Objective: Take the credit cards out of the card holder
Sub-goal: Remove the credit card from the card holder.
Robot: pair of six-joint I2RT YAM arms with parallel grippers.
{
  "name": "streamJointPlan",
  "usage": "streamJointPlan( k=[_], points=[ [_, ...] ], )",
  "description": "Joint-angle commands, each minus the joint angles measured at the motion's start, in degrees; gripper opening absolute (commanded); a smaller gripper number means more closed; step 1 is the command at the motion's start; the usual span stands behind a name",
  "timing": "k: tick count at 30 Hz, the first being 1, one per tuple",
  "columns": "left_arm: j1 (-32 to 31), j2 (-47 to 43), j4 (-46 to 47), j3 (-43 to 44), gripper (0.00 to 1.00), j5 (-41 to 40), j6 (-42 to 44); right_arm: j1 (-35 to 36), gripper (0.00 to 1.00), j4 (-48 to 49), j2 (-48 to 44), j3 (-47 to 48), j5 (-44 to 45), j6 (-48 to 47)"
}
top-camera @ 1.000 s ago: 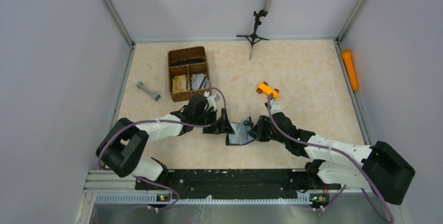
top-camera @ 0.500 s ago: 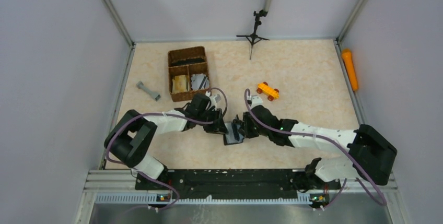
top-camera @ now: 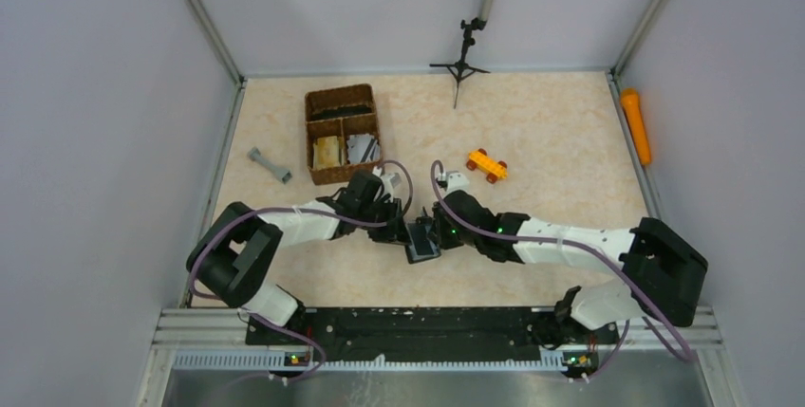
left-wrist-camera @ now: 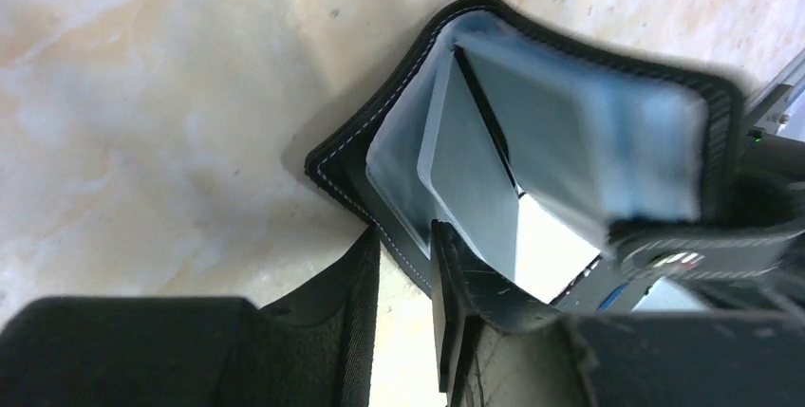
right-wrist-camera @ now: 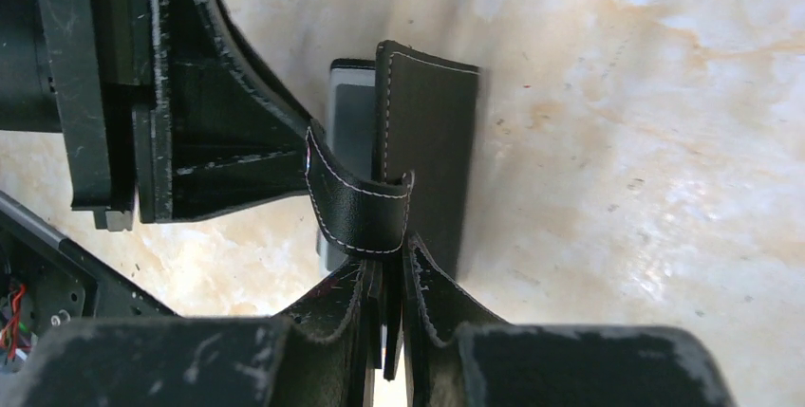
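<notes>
The black card holder [top-camera: 421, 248] is held up off the table between my two grippers near the table's middle. In the left wrist view it gapes open [left-wrist-camera: 608, 75], showing grey-blue shiny leaves; I cannot tell credit cards from sleeves. My left gripper [left-wrist-camera: 406, 236] is still part open around its stitched lower flap, one finger outside and one inside. In the right wrist view my right gripper [right-wrist-camera: 389, 269] is shut on the other flap [right-wrist-camera: 427, 132], just under the looped snap strap [right-wrist-camera: 361, 208]. From above, the left gripper [top-camera: 406, 233] and right gripper [top-camera: 435, 234] almost meet.
A brown wicker divided basket [top-camera: 342, 132] stands at the back left, with a grey dumbbell-shaped piece [top-camera: 270, 165] to its left. An orange toy car [top-camera: 486, 164] lies just behind the right arm. A black tripod [top-camera: 460, 61] is at the back wall, an orange cylinder [top-camera: 636, 125] at the right edge.
The right arm carried the card holder left toward the left gripper. The left gripper, open a second ago, is closing on the holder's near flap, and the holder looks narrower from above.
</notes>
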Motion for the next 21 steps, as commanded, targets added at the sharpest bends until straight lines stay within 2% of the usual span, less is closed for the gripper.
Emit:
streamJointPlan(
  k=[1,5,8,10,12,14,16,18,21],
  points=[
    [-0.2,-3.0,-7.2,-3.9,0.30,-8.1,1.8,-0.1,0.00,0.9,-6.9,-2.1,4.6,0.4],
    [0.2,-7.8,-6.2,-6.4,0.31,-8.5,0.9,-0.4,0.00,2.8,-12.6,-4.7,4.5,1.4],
    [1.6,-11.3,-3.5,-8.8,0.39,-6.1,-0.6,-1.5,0.00,3.1,-15.9,-6.0,4.2,2.7],
    [4.5,-13.3,-0.9,-11.0,0.43,-1.9,-1.7,-3.2,0.00,4.1,-18.4,-7.3,2.6,4.0],
    [8.5,-15.8,4.5,-14.0,0.47,5.6,-3.3,-5.5,0.00,6.3,-21.0,-9.9,-0.3,5.7],
    [12.2,-18.2,11.6,-17.4,0.54,12.4,-6.5,-7.6,0.00,9.4,-23.8,-12.6,-3.4,7.2],
    [14.0,-20.4,18.6,-19.8,0.66,17.0,-9.3,-9.0,0.00,12.6,-26.6,-15.0,-5.3,9.2],
    [14.2,-21.9,23.2,-20.7,0.78,19.2,-11.5,-9.7,0.00,15.4,-29.2,-17.2,-6.0,10.8],
    [14.2,-23.3,30.0,-21.6,0.90,21.3,-15.5,-10.5,0.00,20.4,-33.2,-20.9,-6.7,13.0]
  ],
)
